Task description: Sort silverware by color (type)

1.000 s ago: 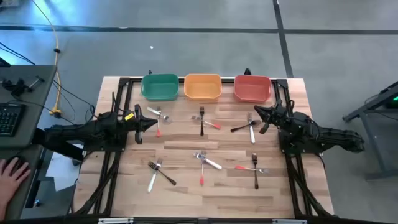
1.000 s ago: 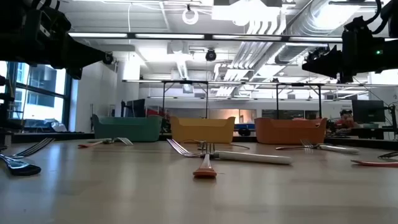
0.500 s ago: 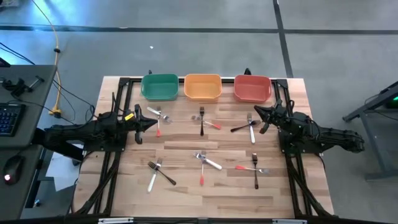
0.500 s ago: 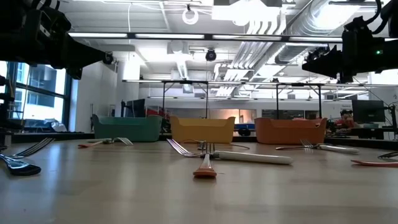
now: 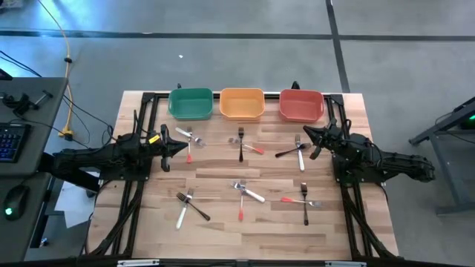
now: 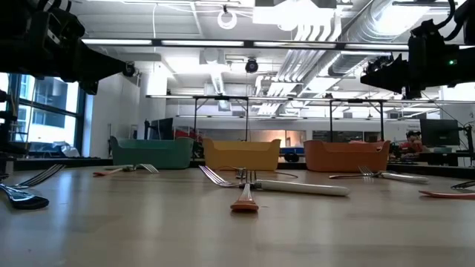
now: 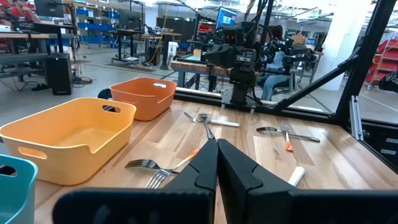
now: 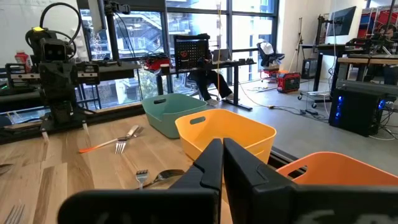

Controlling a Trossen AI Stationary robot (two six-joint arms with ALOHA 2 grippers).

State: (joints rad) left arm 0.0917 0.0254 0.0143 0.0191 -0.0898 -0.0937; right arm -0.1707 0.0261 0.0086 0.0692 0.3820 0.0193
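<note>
Several slim forks with black, white or red handles lie flat in crossed pairs on the wooden table: near my left gripper point(image 5: 191, 139), below the orange bin point(image 5: 245, 145), by my right gripper point(image 5: 295, 152), and in a nearer row point(image 5: 189, 208), point(image 5: 245, 194), point(image 5: 303, 200). My left gripper point(image 5: 182, 146) hovers shut at the table's left side, its tips together in the left wrist view point(image 7: 216, 146). My right gripper point(image 5: 307, 134) hovers shut at the right side, just below the red bin, tips together point(image 8: 222, 145). Neither touches anything.
A green bin point(image 5: 191, 104), an orange bin point(image 5: 242, 104) and a red bin point(image 5: 301, 105) stand in a row along the table's far edge. Black frame rails run down both table sides. A desk with a keyboard and mouse point(image 5: 15, 196) stands left of the table.
Both arms have kept still and no fork has moved. A person's hand that rested on the desk left of the table has withdrawn out of view, uncovering the mouse.
</note>
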